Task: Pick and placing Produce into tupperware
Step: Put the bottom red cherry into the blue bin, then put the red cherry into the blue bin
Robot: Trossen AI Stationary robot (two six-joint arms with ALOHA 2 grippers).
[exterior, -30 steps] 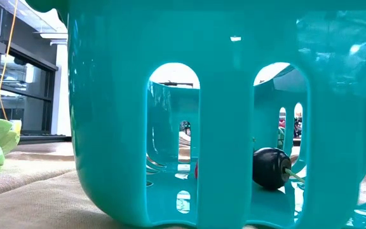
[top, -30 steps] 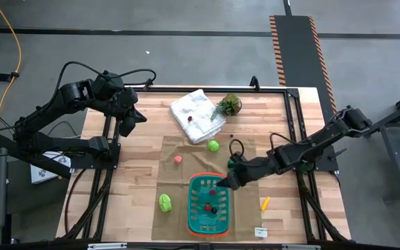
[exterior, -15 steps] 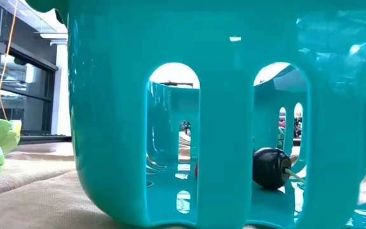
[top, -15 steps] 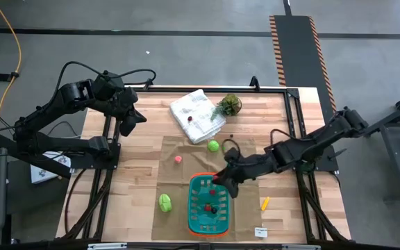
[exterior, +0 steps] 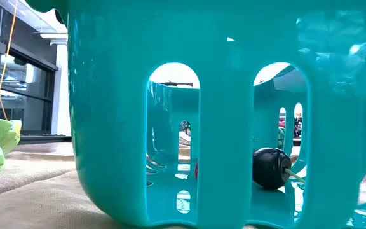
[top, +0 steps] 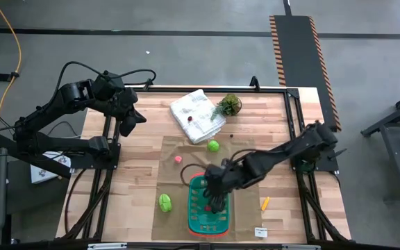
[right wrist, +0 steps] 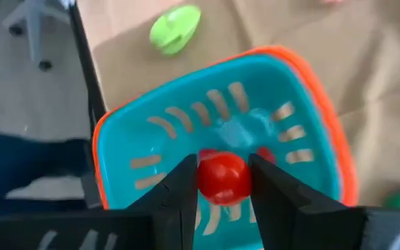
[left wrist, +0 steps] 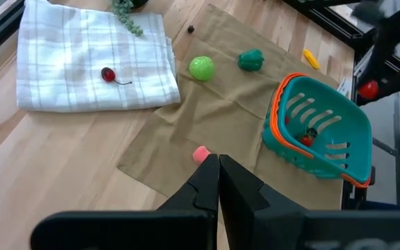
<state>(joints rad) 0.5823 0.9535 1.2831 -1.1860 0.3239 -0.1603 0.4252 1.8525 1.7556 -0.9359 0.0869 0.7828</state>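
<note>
Produce first: you have a small red tomato-like piece (right wrist: 221, 176) pinched between the right gripper's (top: 214, 196) 2 fingers, which stand only slightly apart, closed on its sides. That gripper hangs directly over the tupperware (top: 194, 212), which sits on the tan cloth (top: 173, 154) near the desk's front edge, around its middle. Inside the basket you can see a dark rounded piece (exterior: 271, 168) and a bit of red already lying on the slotted floor.

To do this step well, I judge you should keep the piece centred over the basket floor, away from the red-orange rim, lower a little, then part the fingers so it drops without bouncing out.

Outside the basket remain a light green piece (top: 165, 202) on the cloth just left of it, a green ball (top: 213, 146) and a pink piece (top: 178, 159) further back, a yellow-orange piece (top: 264, 203) on the wood to the right, and a red cherry (left wrist: 107, 74) on the white towel (top: 198, 116) near the potted plant (top: 228, 105).

The left gripper (left wrist: 218, 169) waits with its fingers pressed together above the desk's back-left corner.
</note>
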